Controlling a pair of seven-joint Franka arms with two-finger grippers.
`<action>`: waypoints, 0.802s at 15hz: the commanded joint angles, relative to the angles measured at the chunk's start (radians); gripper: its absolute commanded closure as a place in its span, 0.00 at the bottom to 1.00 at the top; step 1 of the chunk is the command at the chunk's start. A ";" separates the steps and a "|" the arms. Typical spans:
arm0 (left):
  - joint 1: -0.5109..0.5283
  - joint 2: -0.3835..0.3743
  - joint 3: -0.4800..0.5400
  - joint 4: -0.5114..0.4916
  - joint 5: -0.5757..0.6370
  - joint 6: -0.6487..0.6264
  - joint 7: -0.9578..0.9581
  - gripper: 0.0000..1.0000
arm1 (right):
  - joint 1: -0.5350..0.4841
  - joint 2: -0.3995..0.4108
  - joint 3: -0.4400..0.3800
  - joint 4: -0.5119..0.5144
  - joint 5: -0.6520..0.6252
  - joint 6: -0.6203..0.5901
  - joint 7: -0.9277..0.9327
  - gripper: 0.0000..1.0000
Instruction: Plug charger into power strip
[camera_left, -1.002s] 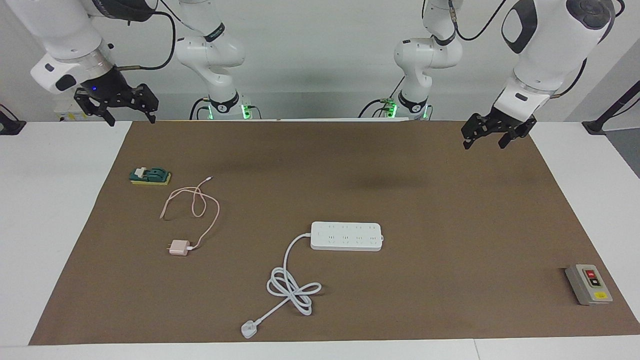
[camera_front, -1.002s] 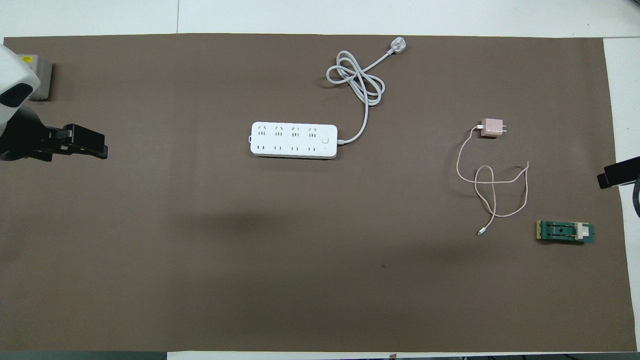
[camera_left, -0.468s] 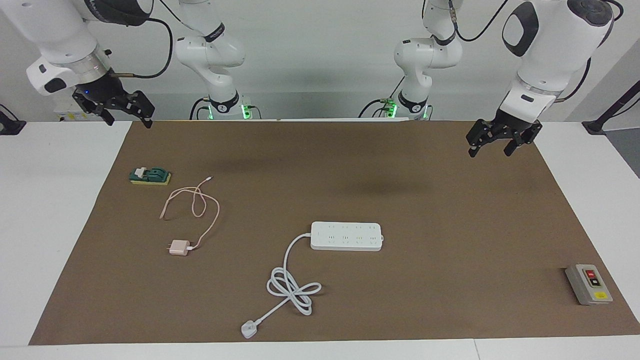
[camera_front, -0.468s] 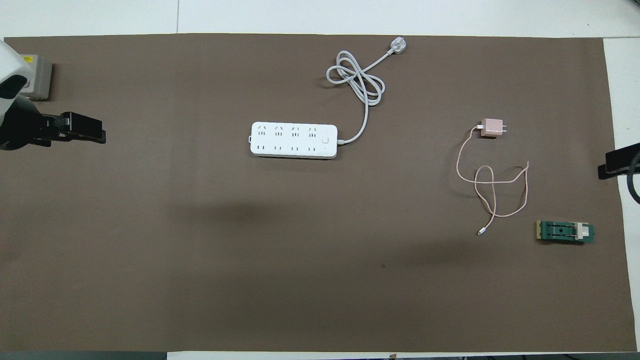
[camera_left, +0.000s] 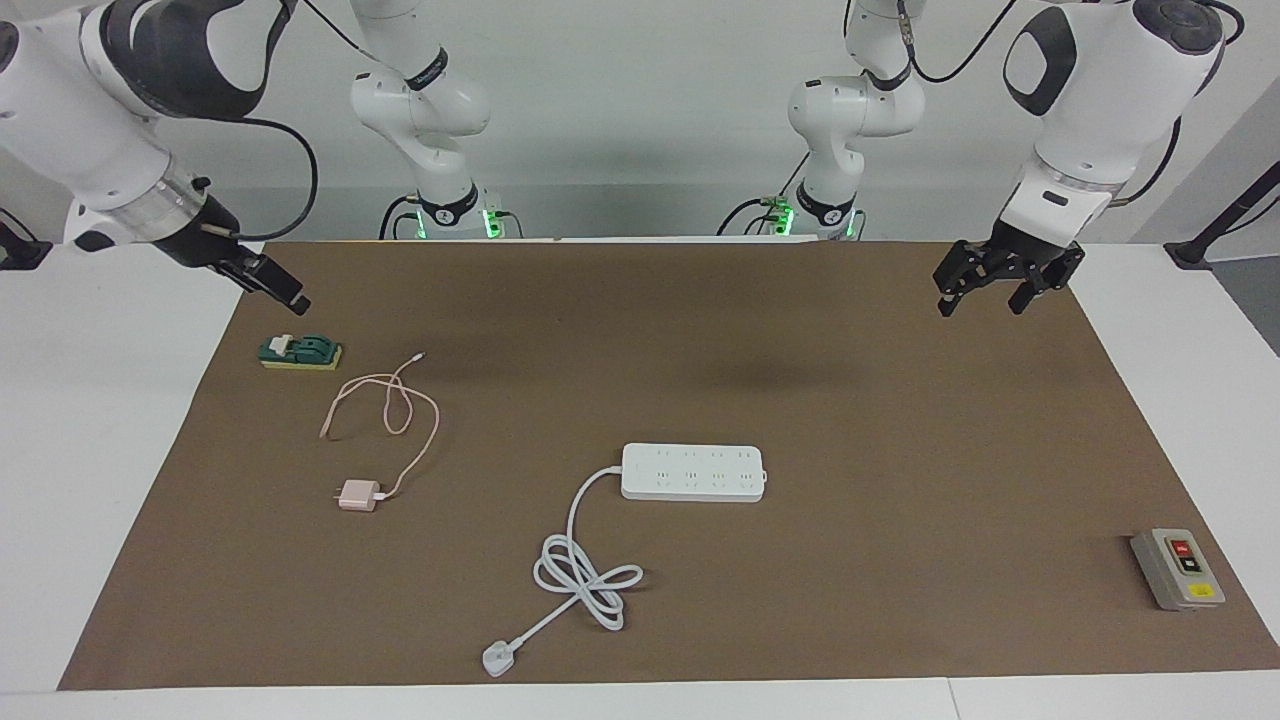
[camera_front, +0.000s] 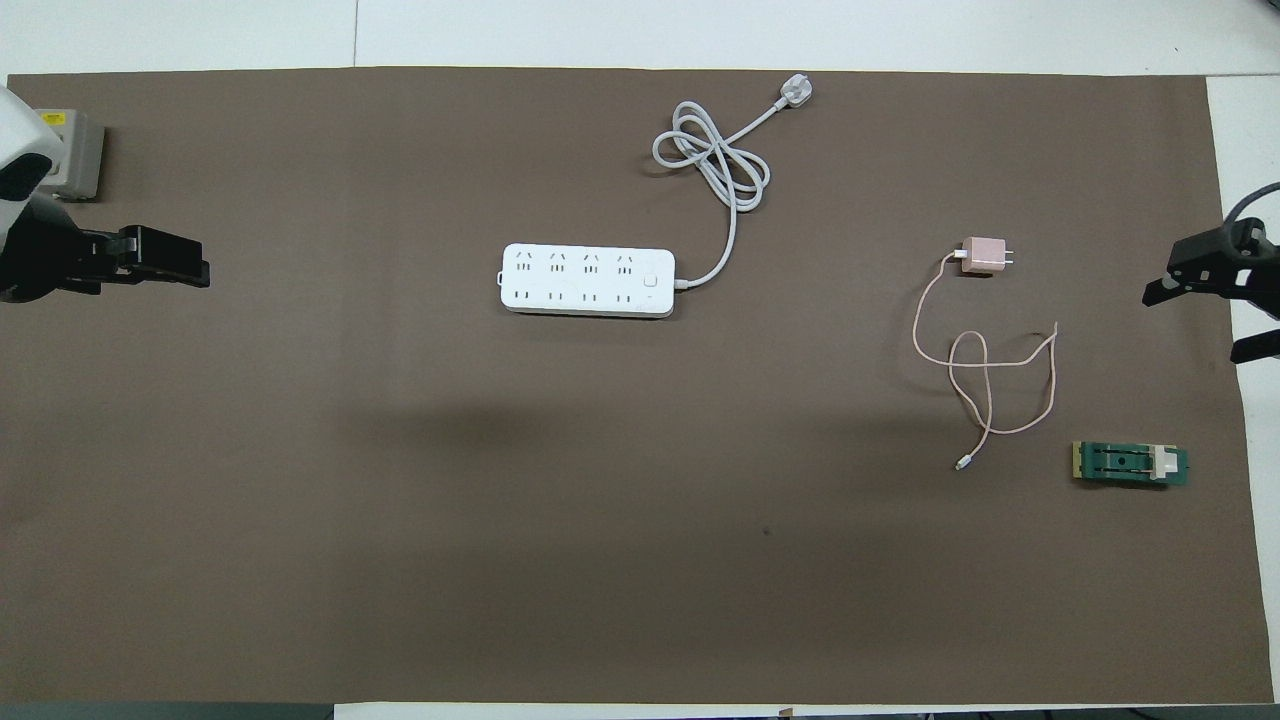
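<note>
The pale-pink charger (camera_left: 357, 495) (camera_front: 985, 256) lies on the brown mat toward the right arm's end, with its thin pink cable (camera_left: 400, 410) (camera_front: 985, 390) looped nearer to the robots. The white power strip (camera_left: 693, 472) (camera_front: 587, 280) lies mid-mat, sockets up. Its thick white cord (camera_left: 585, 575) (camera_front: 715, 160) coils away to a white plug (camera_left: 497, 659) (camera_front: 796, 92). My right gripper (camera_left: 298, 303) (camera_front: 1195, 325) is open and empty, in the air over the mat's edge near the green block. My left gripper (camera_left: 980, 306) (camera_front: 203, 272) is open and empty, over the mat's other end.
A green block with a white piece (camera_left: 300, 352) (camera_front: 1132, 464) lies on the mat beside the cable, nearer to the robots than the charger. A grey box with a red switch and a yellow label (camera_left: 1177, 569) (camera_front: 72, 155) sits at the left arm's end of the brown mat (camera_left: 900, 420).
My right gripper has come down and swung in over the mat's edge, toward the green block, and has turned. My left gripper has hardly moved. Nothing on the mat has moved.
</note>
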 joint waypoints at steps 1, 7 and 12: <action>0.003 -0.052 -0.003 -0.080 -0.015 0.027 0.005 0.00 | -0.037 0.050 0.008 0.001 0.107 0.051 0.125 0.00; -0.007 -0.092 -0.004 -0.162 -0.056 0.069 0.038 0.00 | -0.063 0.156 0.002 0.017 0.270 0.116 0.351 0.00; -0.004 -0.123 0.002 -0.226 -0.307 0.044 0.041 0.00 | -0.080 0.247 -0.004 0.017 0.334 0.146 0.469 0.00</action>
